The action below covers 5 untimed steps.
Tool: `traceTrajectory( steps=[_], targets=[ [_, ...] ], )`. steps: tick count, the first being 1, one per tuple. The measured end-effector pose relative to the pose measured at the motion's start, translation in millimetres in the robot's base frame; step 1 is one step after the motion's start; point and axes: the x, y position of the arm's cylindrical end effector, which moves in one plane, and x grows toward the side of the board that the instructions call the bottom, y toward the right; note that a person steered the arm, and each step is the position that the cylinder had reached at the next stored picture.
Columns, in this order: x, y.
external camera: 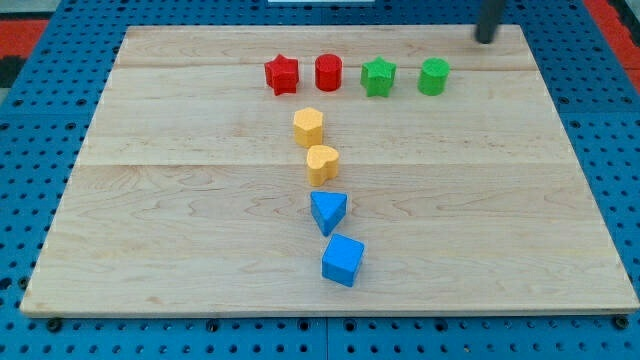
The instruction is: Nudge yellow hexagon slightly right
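Eight blocks sit on the wooden surface (180,200). Along the view's top runs a row: red star (282,74), red cylinder (328,72), green star (378,76), green cylinder (433,76). Below it a column descends: yellow hexagon (308,127), then a yellow heart-like block (322,163) just beside it toward the view's bottom, blue triangle (328,212), blue cube (343,260). My tip (485,38) stands at the view's top right, near the green cylinder and well apart from the yellow hexagon. I carry no jawed end effector, only a dark rod; nothing is pinched.
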Motion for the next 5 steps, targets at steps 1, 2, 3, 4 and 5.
traceTrajectory(
  steps=[1, 2, 3, 4, 5],
  targets=[
    [14.4, 71.7],
    [14.4, 71.7],
    [32.5, 71.7],
    [79.1, 53.6],
    [148.2, 7.7]
  ],
)
